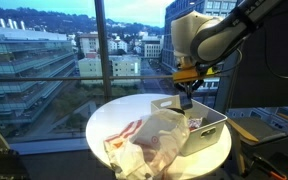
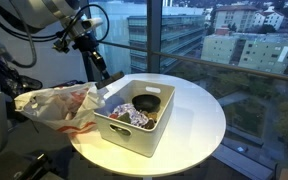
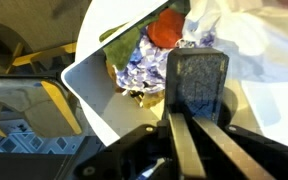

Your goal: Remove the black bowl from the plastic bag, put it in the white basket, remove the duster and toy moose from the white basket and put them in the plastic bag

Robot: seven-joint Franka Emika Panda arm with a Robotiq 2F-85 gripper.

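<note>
Wrist view shows the gripper [image 3: 196, 70] nearly shut with a dark, block-like object between its jaws, hanging over the edge of the white basket [image 3: 89, 85] right beside the plastic bag [image 3: 246, 40]. The black bowl [image 2: 147, 102] sits inside the basket in an exterior view, so the first step looks done. A shiny purple duster [image 3: 144, 68] lies in the basket and the toy moose cannot be picked out for sure, so both moves into the bag appear to remain.
</note>
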